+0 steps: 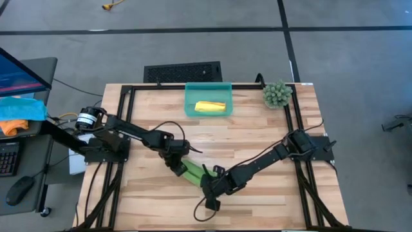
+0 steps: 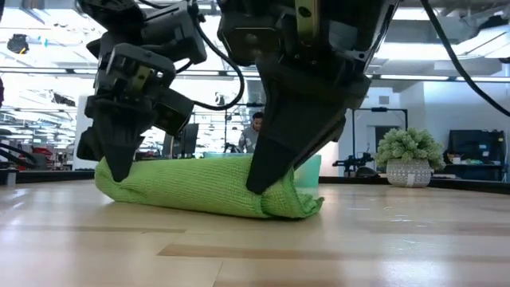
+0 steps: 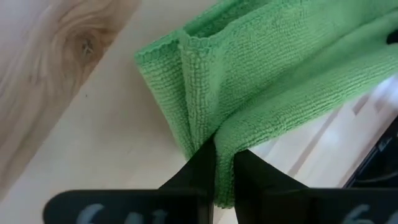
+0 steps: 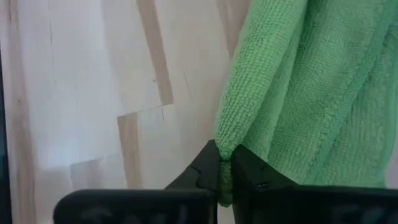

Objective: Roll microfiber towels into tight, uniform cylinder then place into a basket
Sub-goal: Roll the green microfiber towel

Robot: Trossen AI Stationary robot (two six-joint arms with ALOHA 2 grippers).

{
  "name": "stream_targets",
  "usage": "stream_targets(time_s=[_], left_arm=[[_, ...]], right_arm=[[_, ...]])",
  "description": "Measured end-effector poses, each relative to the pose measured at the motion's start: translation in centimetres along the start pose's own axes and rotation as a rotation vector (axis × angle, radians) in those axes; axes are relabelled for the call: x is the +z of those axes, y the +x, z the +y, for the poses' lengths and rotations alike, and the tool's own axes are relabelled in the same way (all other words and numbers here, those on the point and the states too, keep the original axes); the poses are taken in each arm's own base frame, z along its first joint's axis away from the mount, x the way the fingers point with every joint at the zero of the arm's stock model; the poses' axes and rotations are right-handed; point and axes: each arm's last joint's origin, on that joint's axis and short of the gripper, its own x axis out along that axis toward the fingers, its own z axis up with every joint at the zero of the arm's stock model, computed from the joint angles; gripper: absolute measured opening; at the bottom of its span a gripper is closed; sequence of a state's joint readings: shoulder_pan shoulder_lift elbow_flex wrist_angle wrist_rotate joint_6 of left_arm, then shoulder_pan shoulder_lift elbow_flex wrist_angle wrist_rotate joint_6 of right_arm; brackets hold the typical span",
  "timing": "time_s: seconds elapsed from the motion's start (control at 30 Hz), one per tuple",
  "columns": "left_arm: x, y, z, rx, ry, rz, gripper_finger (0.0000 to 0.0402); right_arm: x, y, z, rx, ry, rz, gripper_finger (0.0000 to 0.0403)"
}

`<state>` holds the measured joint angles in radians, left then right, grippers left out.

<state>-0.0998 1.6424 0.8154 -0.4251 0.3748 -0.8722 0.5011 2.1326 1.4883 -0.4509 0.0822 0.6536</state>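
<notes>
Green towel (image 1: 192,171), rolled into a loose cylinder, lies on the wooden counter (image 1: 257,129) near its middle front, held at both ends. Left hand (image 1: 176,164) pinches the end nearer the left arm; right hand (image 1: 209,182) pinches the opposite end. The high view gives the layout only, with the towel mostly covered by the two arms. The low view shows the roll (image 2: 207,187) resting flat on the counter, the left hand (image 2: 111,163) pressing down at one end and the right hand (image 2: 267,179) at the other, where the cloth flares out in a loose flap. The left wrist view shows the left hand (image 3: 224,171) with its fingers clamped on a fold of layered towel edge (image 3: 261,74). The right wrist view shows the right hand (image 4: 225,177) with its fingers together on a thin hem of the towel (image 4: 311,93).

Basket (image 1: 208,98), teal and low-walled, sits at the back edge of the counter with the rolled yellow towel (image 1: 210,106) inside. A small potted plant (image 1: 277,94) stands at the back right corner. A black vented panel (image 1: 182,71) lies on the floor behind the counter. On a side desk to the left lie a blue cloth (image 1: 22,107) with an orange piece (image 1: 13,125).
</notes>
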Motion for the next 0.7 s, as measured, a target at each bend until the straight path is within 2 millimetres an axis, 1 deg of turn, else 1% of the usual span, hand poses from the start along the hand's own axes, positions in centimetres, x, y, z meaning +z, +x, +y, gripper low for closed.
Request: stream_targets(time_s=[0.23,0.33,0.6,0.7], left_arm=[[0.0,0.0,0.0,0.008,-0.073,-0.014,0.0021],[-0.1,0.1,0.1,0.025,-0.078,-0.011,0.0019],[-0.2,0.1,0.3,0.038,-0.078,-0.005,0.0019],[-0.2,0.1,0.3,0.038,-0.076,-0.005,0.0019]], right_arm=[[0.4,0.0,-0.6,-0.038,0.014,-0.020,0.0057],[0.4,0.1,-1.0,-0.048,0.018,-0.001,0.0075],[0.0,0.0,-1.2,-0.059,0.008,0.043,0.0137],[0.0,-0.4,-1.3,-0.073,0.012,0.055,0.0149]])
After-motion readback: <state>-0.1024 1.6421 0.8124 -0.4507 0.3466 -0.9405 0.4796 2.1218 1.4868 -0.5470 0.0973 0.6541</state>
